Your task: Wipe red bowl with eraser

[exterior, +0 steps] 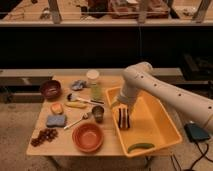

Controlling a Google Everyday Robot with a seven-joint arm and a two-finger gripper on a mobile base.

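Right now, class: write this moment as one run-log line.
gripper: open, just above eraser | eraser: inside yellow tub | red bowl: on table, untouched

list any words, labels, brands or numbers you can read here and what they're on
No text can be read anywhere in this view.
Jar: any label is too blurred to read.
Gripper, just above the eraser in the yellow bin: no markings legible.
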